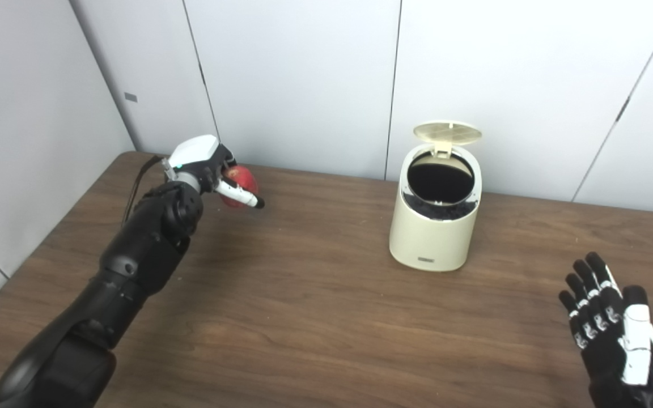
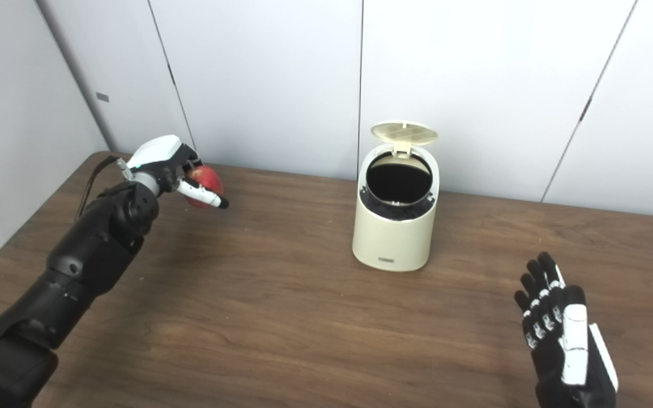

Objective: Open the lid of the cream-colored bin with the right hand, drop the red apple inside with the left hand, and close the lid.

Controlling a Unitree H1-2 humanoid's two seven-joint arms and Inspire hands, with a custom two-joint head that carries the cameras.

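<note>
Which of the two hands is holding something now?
The left hand, closed around the red apple; the right hand is open and empty.

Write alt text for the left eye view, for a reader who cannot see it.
The left robot hand holds a red apple above the far left of a wooden table, well to the left of a cream bin whose lid stands open. The right robot hand hangs open at the near right, holding nothing.
</note>
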